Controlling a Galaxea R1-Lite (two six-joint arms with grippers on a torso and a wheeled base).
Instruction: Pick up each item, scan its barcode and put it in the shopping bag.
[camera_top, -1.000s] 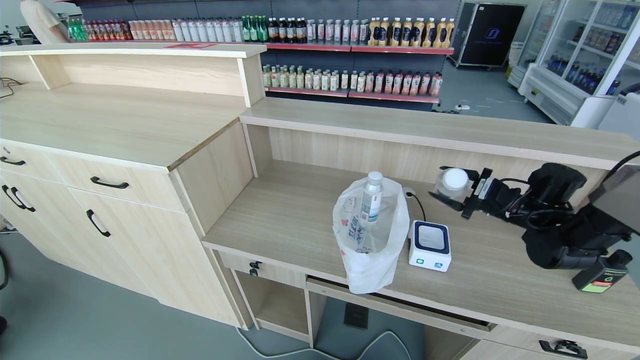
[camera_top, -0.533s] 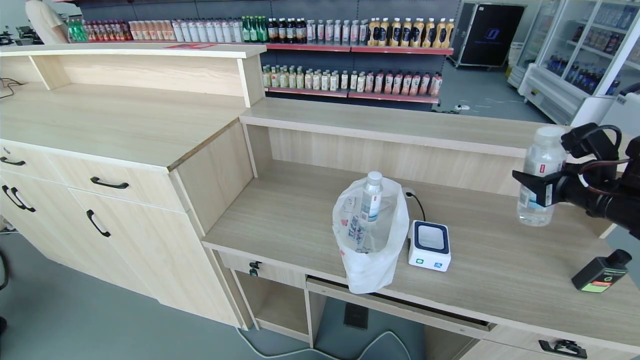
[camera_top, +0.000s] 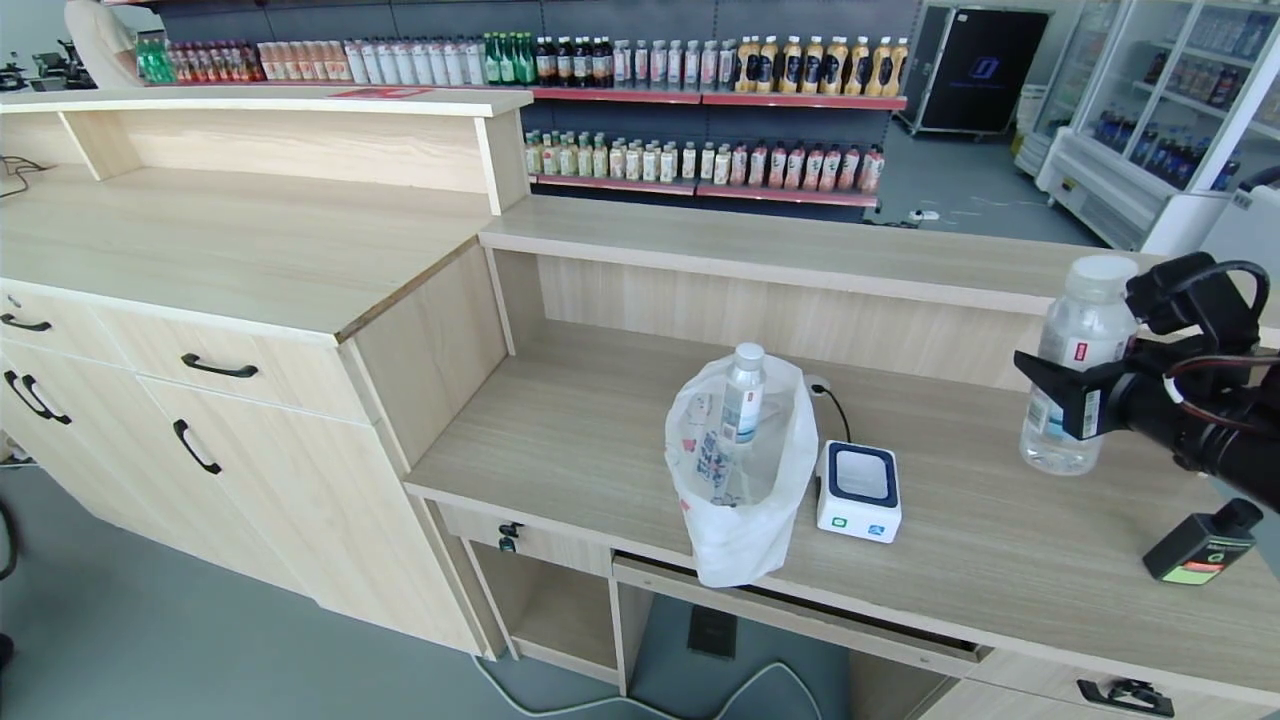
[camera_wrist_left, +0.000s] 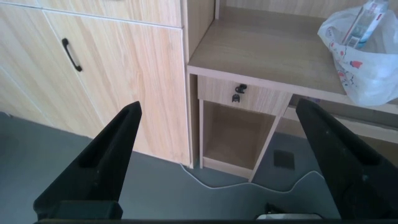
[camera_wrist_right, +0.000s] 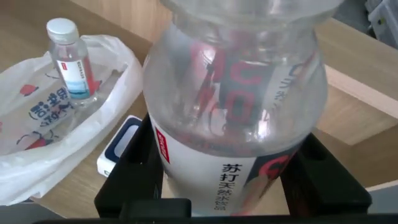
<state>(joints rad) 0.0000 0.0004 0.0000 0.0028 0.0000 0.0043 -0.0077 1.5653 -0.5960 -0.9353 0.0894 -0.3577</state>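
My right gripper (camera_top: 1078, 402) is shut on a clear water bottle (camera_top: 1068, 350) with a white cap, holding it upright at the counter's right side, to the right of the white scanner (camera_top: 859, 490). In the right wrist view the water bottle (camera_wrist_right: 242, 112) sits between the black fingers (camera_wrist_right: 134, 180) of my right gripper (camera_wrist_right: 230, 183). The white shopping bag (camera_top: 745, 480) stands at the counter's front edge left of the scanner, with a small bottle (camera_top: 743, 395) upright inside. My left gripper (camera_wrist_left: 217, 162) hangs open above counter height, facing the cabinet front, with the shopping bag (camera_wrist_left: 367, 56) far off.
A dark bottle with a green label (camera_top: 1200, 545) stands on the counter (camera_top: 560, 430) at the far right front. A raised ledge (camera_top: 800, 250) runs behind the counter. A taller cabinet (camera_top: 250, 250) stands to the left. The scanner's cable (camera_top: 835, 400) trails toward the back.
The right gripper carried the water bottle from beside the scanner to the right and turned it upright. In the last half second it drifted slightly left and down. The bag and scanner stayed put.
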